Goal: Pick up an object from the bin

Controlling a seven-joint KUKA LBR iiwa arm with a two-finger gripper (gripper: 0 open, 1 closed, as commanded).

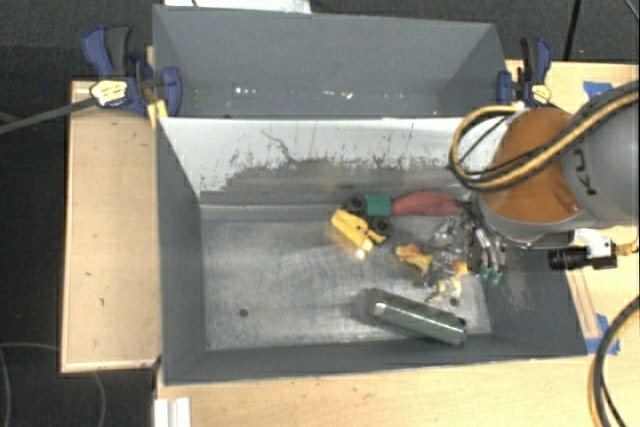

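Arm is reaching into the grey bin from the right. Its orange wrist cover is sitting over the bin's right side, with cables looping across it.

Gripper is hanging low over the bin floor in the right half. Cannot tell whether it is released or clenched; its tip is lost in clutter and glare.

Nearest thing is a small yellow-orange piece, lying on the floor just beside the gripper on its left. Cannot tell whether the two are touching.

Other things on the floor:
- yellow block, left of the small piece, near mid-bin
- green block, just behind the yellow block, toward the back wall
- dark red oblong thing, lying flat beside the green block, behind the gripper
- dark grey-green cylinder, lying slantwise near the front wall, in front of the gripper
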